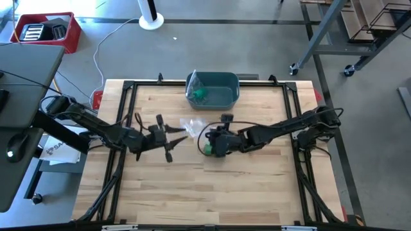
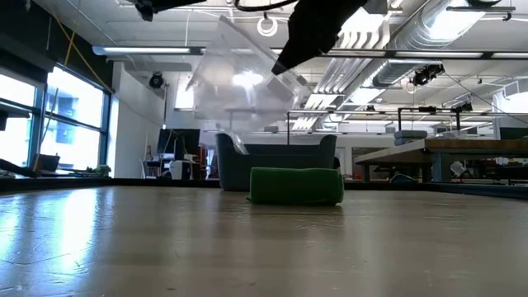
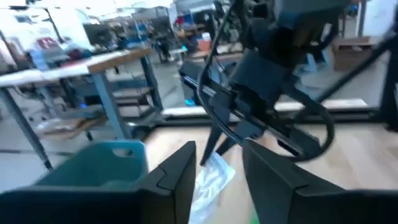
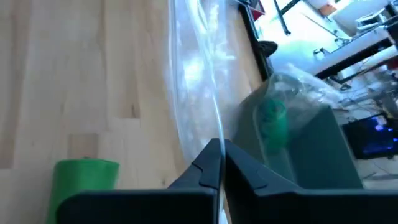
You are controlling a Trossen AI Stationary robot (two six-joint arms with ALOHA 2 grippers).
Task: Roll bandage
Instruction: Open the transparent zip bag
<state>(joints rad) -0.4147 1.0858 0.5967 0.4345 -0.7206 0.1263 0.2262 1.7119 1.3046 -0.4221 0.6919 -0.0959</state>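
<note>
A: Starting at the left, the left tool (image 1: 168,136) hangs over the table (image 1: 160,192) near its middle, fingers (image 3: 177,177) standing apart with a clear gap and nothing between them. The clear plastic wrapper (image 1: 191,126) lies just beyond its tips.

B: And the right tool (image 1: 216,142)?

A: Shut tight on an edge of that wrapper. In its wrist view the two fingers (image 4: 208,168) meet with the film pinched between them, and the low view shows the wrapper lifted off the wood, hanging from the arm.

B: Where's the bandage?

A: The green bandage roll (image 1: 207,149) rests on the table beside the right tool, free of the wrapper. It lies on its side in the low view, long axis level with the table; in the high view that axis seems to run left to right, though the roll is small there.

B: What could go wrong?

A: A roll on its side can trundle away if the dangling film or an arm brushes it. The thin film may also slip from so narrow a pinch, or drape over the roll and hide it. At the far edge, the teal bin (image 1: 215,90) already holds another green roll in plastic.
</note>
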